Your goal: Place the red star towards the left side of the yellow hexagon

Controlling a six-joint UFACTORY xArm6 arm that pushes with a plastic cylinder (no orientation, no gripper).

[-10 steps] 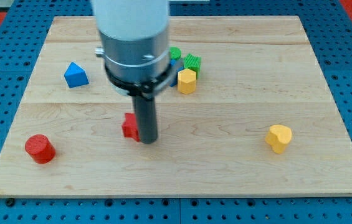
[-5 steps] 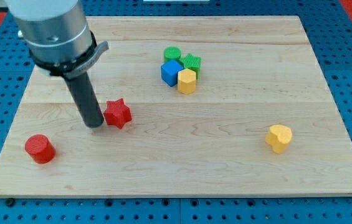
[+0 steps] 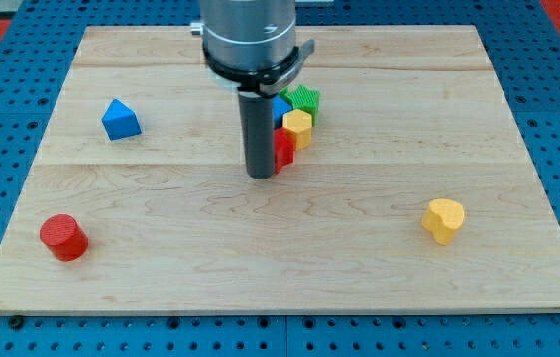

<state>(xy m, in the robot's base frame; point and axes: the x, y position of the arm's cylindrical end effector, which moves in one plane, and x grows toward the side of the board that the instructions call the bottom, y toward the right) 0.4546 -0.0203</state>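
Observation:
The red star (image 3: 283, 148) lies at the lower left of the yellow hexagon (image 3: 298, 128), touching it or nearly so; the rod hides most of the star. My tip (image 3: 260, 174) rests on the board right against the star's left side. The hexagon sits in a tight cluster with a blue cube (image 3: 280, 106), mostly hidden behind the rod, and a green star (image 3: 305, 98).
A blue block with a peaked top (image 3: 120, 119) sits at the view's left. A red cylinder (image 3: 62, 237) stands at the lower left. A yellow heart-like block (image 3: 443, 219) lies at the lower right. The wooden board (image 3: 418, 288) sits on a blue pegboard.
My tip has swept from the view's left to the middle, and the red star has moved right and up until it lies against the yellow hexagon. The blue peaked block shows again.

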